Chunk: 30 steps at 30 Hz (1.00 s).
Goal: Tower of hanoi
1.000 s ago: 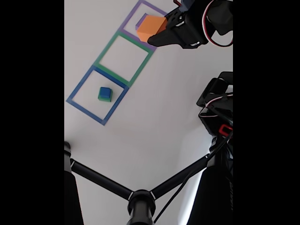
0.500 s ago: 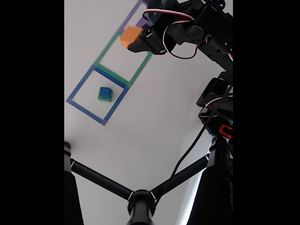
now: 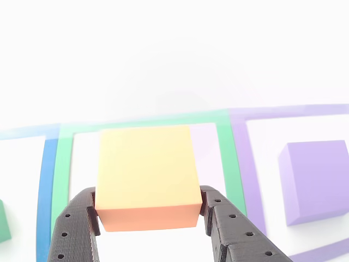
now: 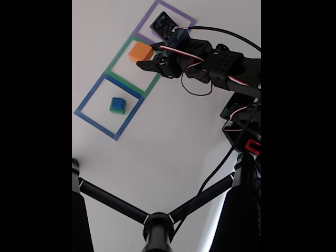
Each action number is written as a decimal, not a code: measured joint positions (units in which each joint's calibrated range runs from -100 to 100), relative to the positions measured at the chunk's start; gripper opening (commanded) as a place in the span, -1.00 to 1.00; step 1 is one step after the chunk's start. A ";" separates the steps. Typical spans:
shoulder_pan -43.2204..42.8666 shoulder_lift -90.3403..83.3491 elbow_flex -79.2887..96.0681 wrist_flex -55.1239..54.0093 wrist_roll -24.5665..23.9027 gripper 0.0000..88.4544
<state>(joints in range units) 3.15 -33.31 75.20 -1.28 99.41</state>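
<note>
the orange block [image 3: 146, 174] sits clamped between the two black jaws of the gripper [image 3: 148, 215], one finger [image 3: 76, 229] pressed on its left side and the other on its right in the other view. it hangs over the green square outline [image 3: 62, 164], and in the fixed view the orange block [image 4: 140, 51] is inside that same middle outline [image 4: 137, 65]; can't tell if it's touching the worktop [image 4: 173, 142] or just above it.

no writing or labels readable anywhere.

right of it in the other view is the purple block [image 3: 316, 180], inside the purple outline [image 3: 242, 164]. in the fixed view the arm [image 4: 220, 65] covers most of that outline, so the purple block is hidden there. the blue cube [image 4: 118, 103] sits on top of the green block [image 4: 116, 110] inside the blue outline [image 4: 107, 107], well apart from the gripper [image 4: 148, 55]. a sliver of green block [image 3: 3, 221] pokes in at the left edge of the other view, past the blue tape line [image 3: 46, 185].

a black tripod-like stand [image 4: 157, 223] spreads across the bottom of the fixed view, cables looping off the arm.
</note>
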 measured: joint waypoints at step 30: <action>-0.90 31.32 9.40 -46.71 0.00 -0.76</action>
<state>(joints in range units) 2.25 -1.98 84.60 -47.99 99.41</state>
